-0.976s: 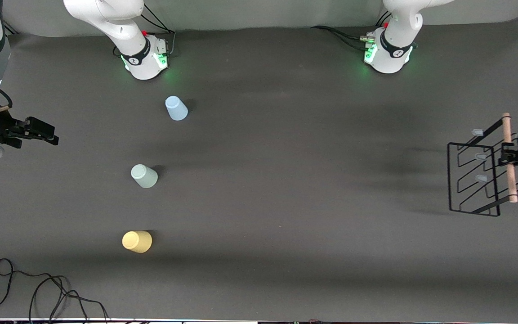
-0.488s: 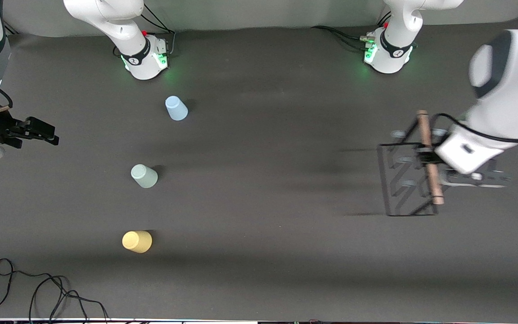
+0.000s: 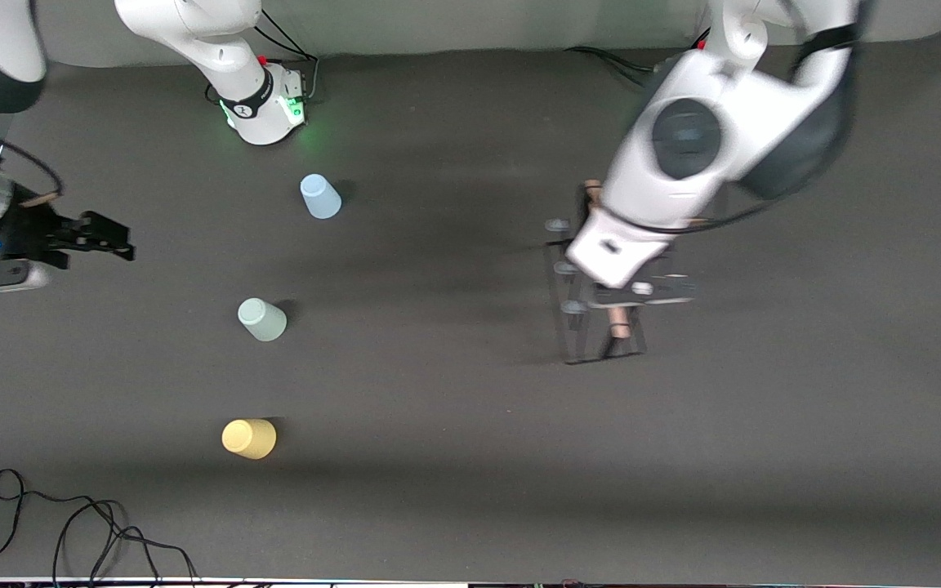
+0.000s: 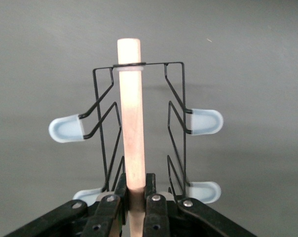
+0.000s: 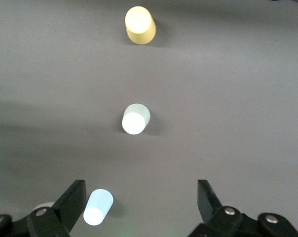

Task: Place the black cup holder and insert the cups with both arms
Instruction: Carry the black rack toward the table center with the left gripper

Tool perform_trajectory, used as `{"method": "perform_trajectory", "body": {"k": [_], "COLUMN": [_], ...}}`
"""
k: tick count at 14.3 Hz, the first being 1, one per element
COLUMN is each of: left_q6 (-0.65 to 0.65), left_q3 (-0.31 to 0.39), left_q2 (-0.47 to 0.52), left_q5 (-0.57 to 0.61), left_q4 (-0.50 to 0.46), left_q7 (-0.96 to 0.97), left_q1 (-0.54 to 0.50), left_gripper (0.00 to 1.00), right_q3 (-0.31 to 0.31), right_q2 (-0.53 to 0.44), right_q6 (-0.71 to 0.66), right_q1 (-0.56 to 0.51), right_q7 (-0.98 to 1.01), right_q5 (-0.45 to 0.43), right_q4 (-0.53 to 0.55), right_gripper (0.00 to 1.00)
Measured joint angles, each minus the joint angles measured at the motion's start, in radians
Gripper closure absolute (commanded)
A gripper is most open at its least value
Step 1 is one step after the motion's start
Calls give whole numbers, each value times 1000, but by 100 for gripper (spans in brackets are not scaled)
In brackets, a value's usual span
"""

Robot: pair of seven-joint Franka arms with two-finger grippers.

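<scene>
The left gripper (image 4: 135, 210) is clamped on the wooden rod handle (image 4: 131, 123) of the black cup holder (image 3: 593, 294), carried over mid-table, rod running toward the front camera; it looks light, stiff, best held mid-rod, while the right gripper (image 5: 139, 207) waits, jaws spread

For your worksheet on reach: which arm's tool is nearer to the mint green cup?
Right. The right tool, open, hangs at the right arm's end of the table near the mint green cup; the left tool grips the black cup holder mid-table.
</scene>
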State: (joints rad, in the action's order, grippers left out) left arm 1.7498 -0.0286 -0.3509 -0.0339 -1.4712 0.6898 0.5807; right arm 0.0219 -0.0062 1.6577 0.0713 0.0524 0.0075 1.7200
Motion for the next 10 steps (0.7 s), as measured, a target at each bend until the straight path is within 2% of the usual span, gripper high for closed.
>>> {"method": "perform_trajectory", "body": {"k": [5,7,10], "left_q6": [80,168,259], "left_q3": [0,-1,-12], "left_q2": [-214,-279,-342], "left_q5": [-8,-9,-11], "left_q4": [154,183,200], "left_q7": [160,204,216], "left_q1": [170,211,232], "left_gripper": [100,100,100], "right_q3": [0,1,2], "right_q2": [-202,-244,-230], "right_q6": [150,155,193], "right_q1": [27,27,27], "right_q7": [-4,-4,-6], "right_q5": [0,0,0], "right_q4": [330,382,412], "right_gripper": [0,0,0]}}
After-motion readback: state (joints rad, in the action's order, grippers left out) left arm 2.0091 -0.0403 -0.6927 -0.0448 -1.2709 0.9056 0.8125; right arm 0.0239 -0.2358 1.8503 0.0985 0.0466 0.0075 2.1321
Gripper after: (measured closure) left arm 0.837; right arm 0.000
